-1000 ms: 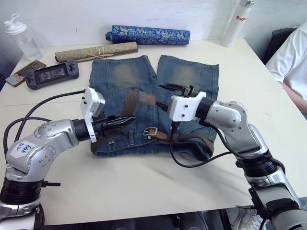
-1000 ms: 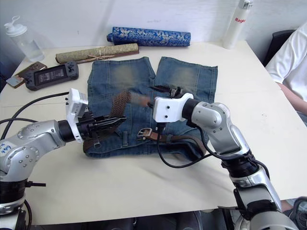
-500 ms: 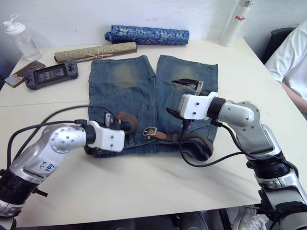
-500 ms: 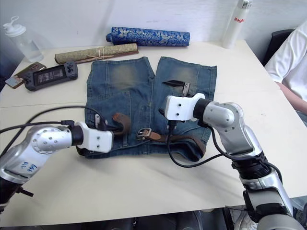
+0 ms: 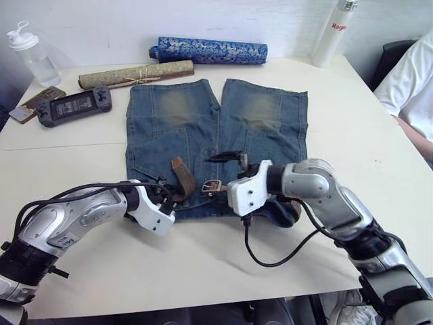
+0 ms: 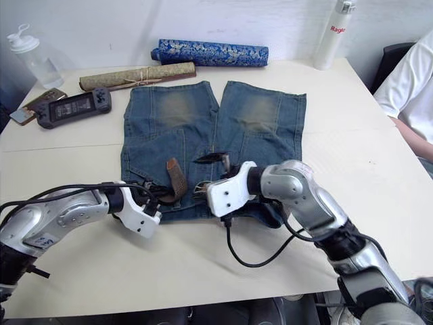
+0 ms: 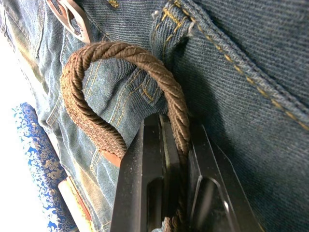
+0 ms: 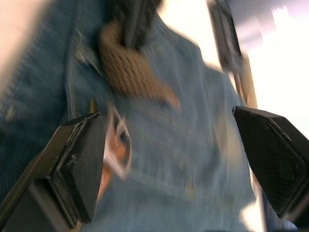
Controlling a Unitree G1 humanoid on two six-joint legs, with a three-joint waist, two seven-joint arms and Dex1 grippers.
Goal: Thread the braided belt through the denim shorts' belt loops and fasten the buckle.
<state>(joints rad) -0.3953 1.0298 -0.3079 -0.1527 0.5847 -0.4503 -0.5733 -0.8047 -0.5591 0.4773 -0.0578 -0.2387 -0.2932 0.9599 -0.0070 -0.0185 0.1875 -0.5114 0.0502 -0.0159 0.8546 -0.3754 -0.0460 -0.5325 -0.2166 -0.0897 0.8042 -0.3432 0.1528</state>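
The denim shorts [image 5: 183,118] lie flat, waistband nearest me. The braided belt [image 5: 184,181] arches up off the waistband left of centre, its tan tip [image 5: 177,164] pointing away. My left gripper [image 7: 171,118] is shut on the belt just below a belt loop [image 7: 170,21] at the waistband's left part [image 5: 167,197]. The buckle [image 5: 213,185] lies on the waistband middle. My right gripper [image 5: 230,161] hovers open just beyond the buckle [image 8: 118,145], fingers [image 8: 79,162] wide apart. The belt's right stretch is hidden under the right arm.
Beyond the shorts lie a blue patterned roll [image 5: 208,49] and a tan rolled mat [image 5: 135,71]. A handheld console [image 5: 73,105], a phone [image 5: 32,103] and a clear bottle [image 5: 30,57] stand far left. A white bottle [image 5: 333,30] stands far right, near a person's sleeve [image 5: 409,84].
My right gripper came from over the shorts' right leg toward me, to the buckle. My left gripper stays shut on the belt, drawn closer to the waistband edge.
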